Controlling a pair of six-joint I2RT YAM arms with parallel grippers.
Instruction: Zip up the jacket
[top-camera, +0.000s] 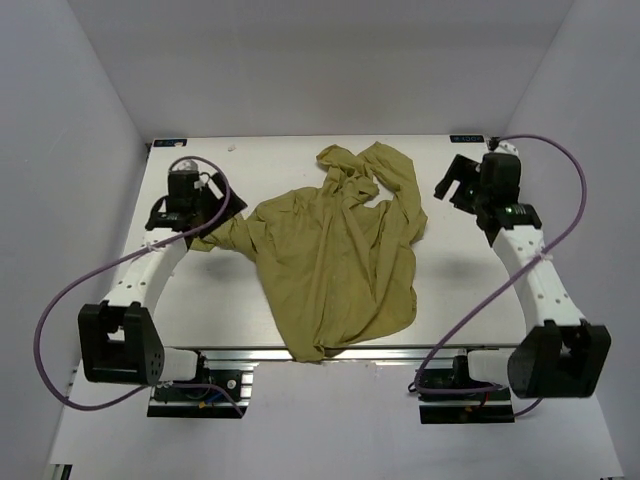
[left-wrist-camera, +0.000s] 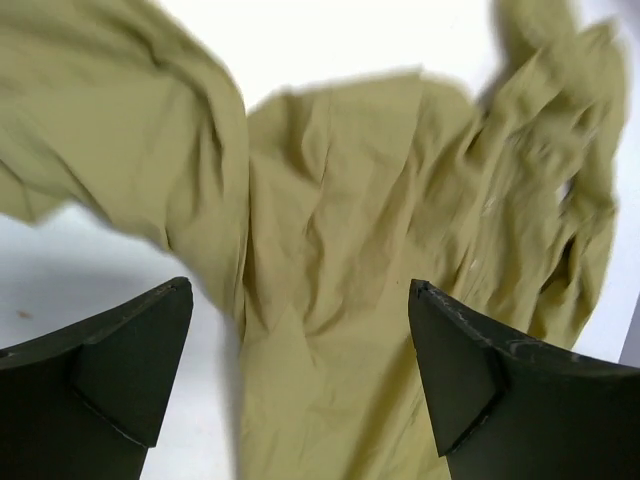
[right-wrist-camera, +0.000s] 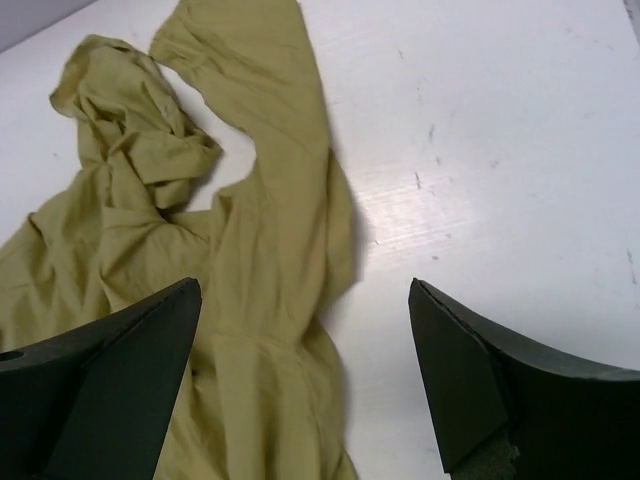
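Note:
The olive-green jacket (top-camera: 335, 255) lies crumpled in the middle of the white table (top-camera: 450, 290), hood end toward the back, lower hem hanging over the front edge. One sleeve stretches left toward my left gripper (top-camera: 190, 225), which hovers open over that sleeve's end. The left wrist view shows wrinkled jacket fabric (left-wrist-camera: 380, 250) below and between the open fingers (left-wrist-camera: 470, 370), untouched. My right gripper (top-camera: 458, 185) stands open to the right of the jacket, apart from it. In the right wrist view the jacket (right-wrist-camera: 250, 300) lies under the left finger (right-wrist-camera: 120, 370), bare table under the right one.
White walls (top-camera: 70, 150) enclose the table on the left, back and right. Purple cables (top-camera: 60, 300) loop beside each arm. The arm bases (top-camera: 120, 345) sit at the front edge.

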